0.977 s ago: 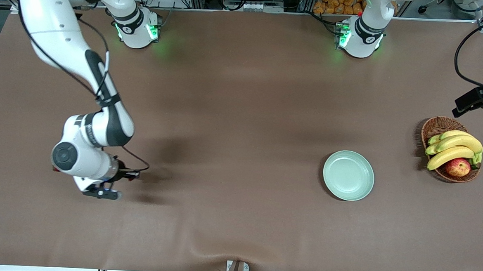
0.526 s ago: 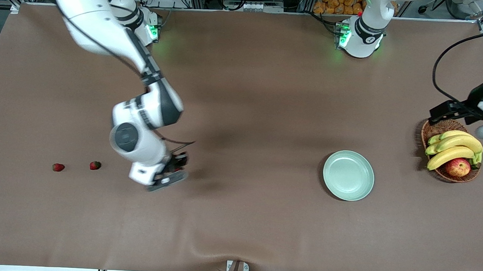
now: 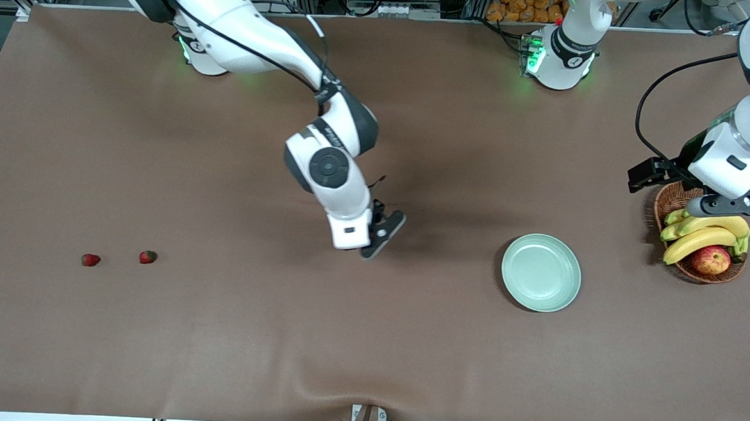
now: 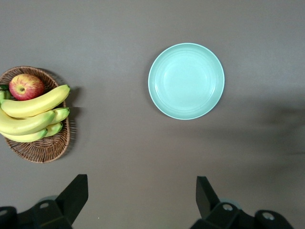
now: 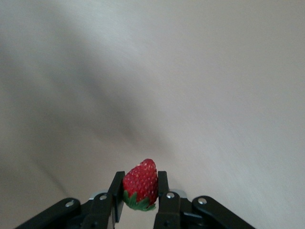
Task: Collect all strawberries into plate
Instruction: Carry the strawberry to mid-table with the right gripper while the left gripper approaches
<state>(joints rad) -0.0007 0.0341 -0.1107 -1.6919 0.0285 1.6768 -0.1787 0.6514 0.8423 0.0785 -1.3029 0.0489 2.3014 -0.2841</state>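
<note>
Two strawberries lie on the table toward the right arm's end, one nearer that end than the other, both well apart from the plate. A third berry shows only in the right wrist view, pinched between the closed fingers of the right gripper, tip pointing away from the gripper, green cap toward it, long axis along the fingers. In the front view the berry is hidden under the right gripper.

A moment ago that gripper was over the table close to the two loose berries; now it is over the middle of the table, closer to the plate. The left gripper has come in over the basket of bananas and apple. Its wrist view shows its fingers spread wide and holding nothing, with plate and basket below.
</note>
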